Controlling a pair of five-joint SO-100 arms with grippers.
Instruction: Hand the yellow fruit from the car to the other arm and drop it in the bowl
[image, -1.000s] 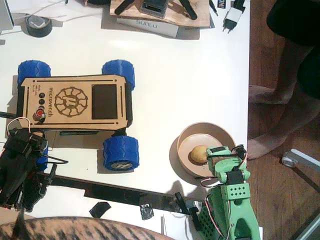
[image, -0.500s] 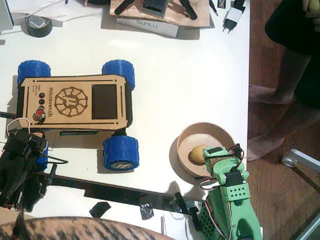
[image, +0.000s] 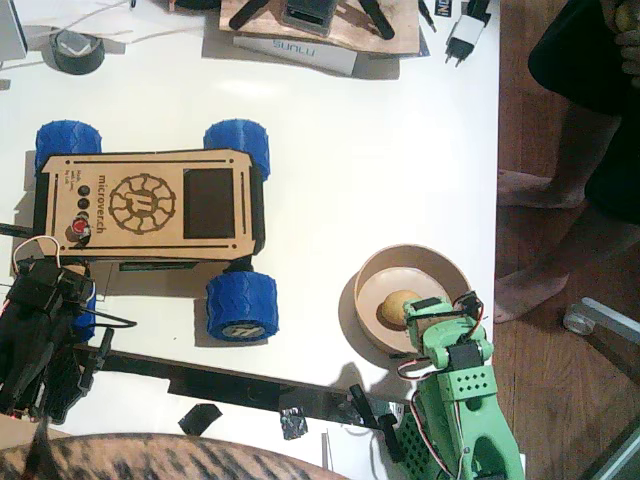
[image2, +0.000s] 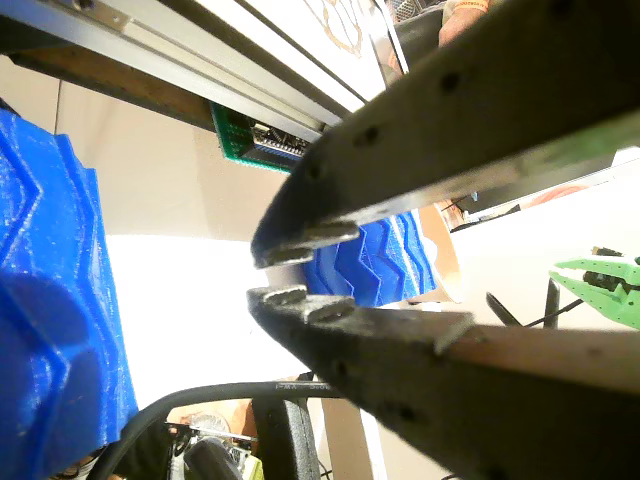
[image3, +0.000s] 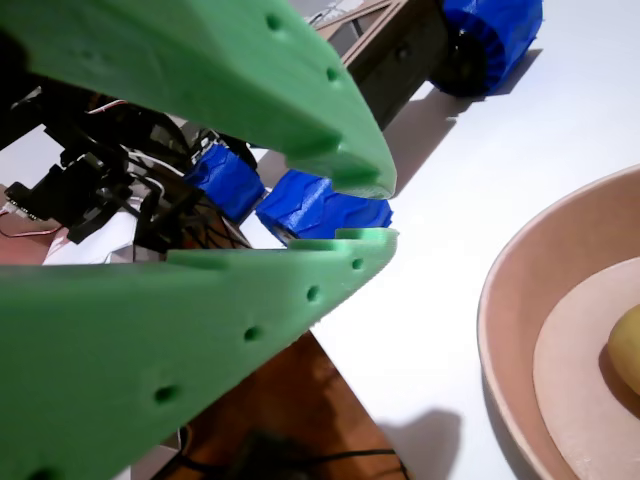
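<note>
The green right gripper (image: 432, 310) has its fingers nearly closed and empty at the bowl's (image: 440, 262) near rim. Just beyond them the yellow fruit (image: 396, 307) lies inside. The black left gripper's (image2: 290, 270) fingers are almost shut, empty, beside the car (image: 150, 210).

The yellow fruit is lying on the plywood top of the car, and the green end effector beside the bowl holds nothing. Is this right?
Not quite. The yellow fruit is lying inside the bowl, not on the car, as the fixed view shows. The rest stands: the green end effector holds nothing.
</note>
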